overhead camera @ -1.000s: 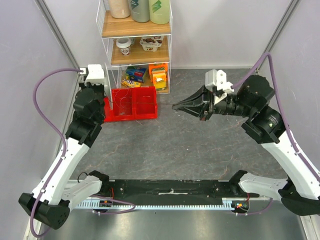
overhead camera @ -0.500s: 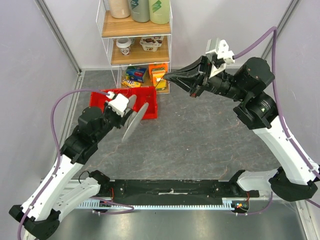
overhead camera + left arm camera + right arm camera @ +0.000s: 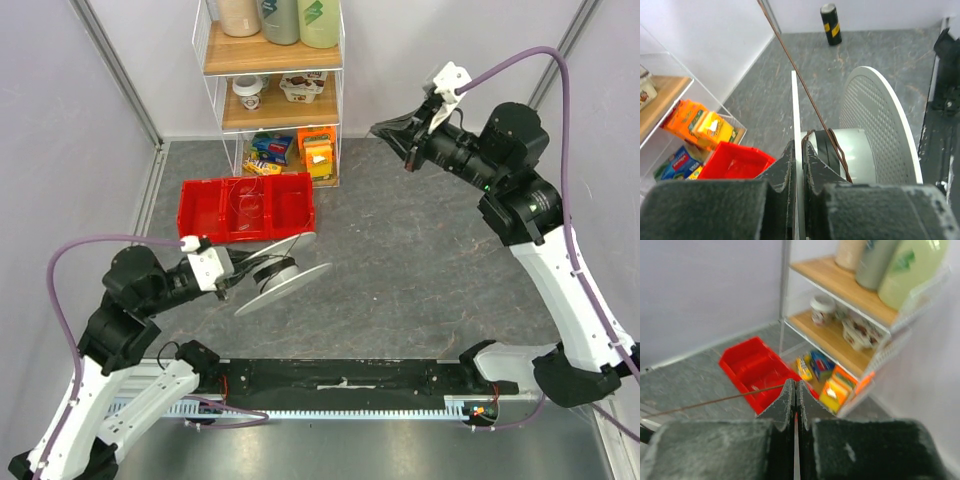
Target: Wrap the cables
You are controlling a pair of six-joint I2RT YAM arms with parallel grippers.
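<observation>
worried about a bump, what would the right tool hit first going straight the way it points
The right tool, shut on the cable, points at the shelf rack, so it would probably meet the rack's side first; depth is unclear.

Cable (image 3: 798, 80), far end beyond top edge

Surface: grey marbled table (image 3: 400, 290), walled at the back and both sides.
Red bin (image 3: 197, 212): flat on the table, three compartments in a row; the landmark for all that follows.
Shelf rack (image 3: 272, 62): just behind the red bin's right end, against the back wall.
Rack, top board: three bottles (image 3: 280, 20).
Rack, middle board: a cup (image 3: 248, 92) and a tub (image 3: 302, 87).
Rack, foot level: blue packet (image 3: 270, 148) and orange box (image 3: 317, 150), nearest the red bin.
Black-and-yellow cylinder (image 3: 829, 24): upright by a wall, well apart from the red bin.
Black base plate (image 3: 340, 375): along the near edge, well in front of the red bin.
</observation>
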